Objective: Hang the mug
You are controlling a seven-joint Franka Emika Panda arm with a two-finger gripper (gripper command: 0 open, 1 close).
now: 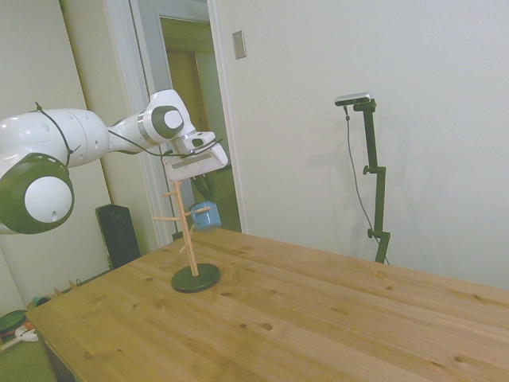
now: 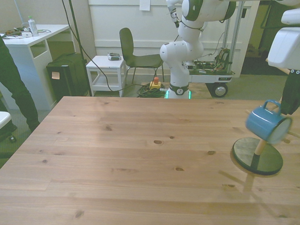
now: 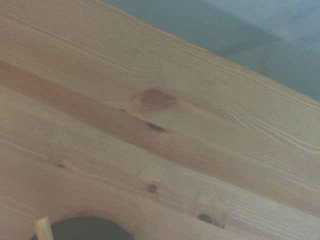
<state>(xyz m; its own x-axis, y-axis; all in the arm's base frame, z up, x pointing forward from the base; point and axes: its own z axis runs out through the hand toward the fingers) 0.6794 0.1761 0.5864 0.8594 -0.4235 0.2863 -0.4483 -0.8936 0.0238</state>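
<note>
So the mug (image 2: 267,123) is light blue w/ a dark rim, and it's right by the gripper right now, tipped on its side next to the wooden mug tree's pegs. In the front view it sits above the tree's dark round base (image 2: 258,156), near the table's edge on the front view's right, loop handle pointing up toward the gripper. In the side view you get most of it, to the right of the tree's stem (image 1: 205,215), just under the arm's hand.

The gripper (image 2: 292,99) hangs right above/behind the mug. Can't tell if the jaws are open or closed tbh: dark fingers come down beside the handle in the front view but they blur into one shape, and the side view hides them behind the tree. Also can't say for sure whether they touch the mug.

The tree stands near the table (image 2: 138,157) corner, pegs sticking out at diff heights. The wrist view shows mostly wood grain and knots, plus an edge of the dark base (image 3: 85,229) and a peg tip (image 3: 43,229).

Further out in the front view: a chair (image 2: 135,54), a small white cart (image 2: 106,70), a white desk (image 2: 31,42), and a person's dark-clothed leg (image 2: 9,76) at the front view's left edge.
</note>
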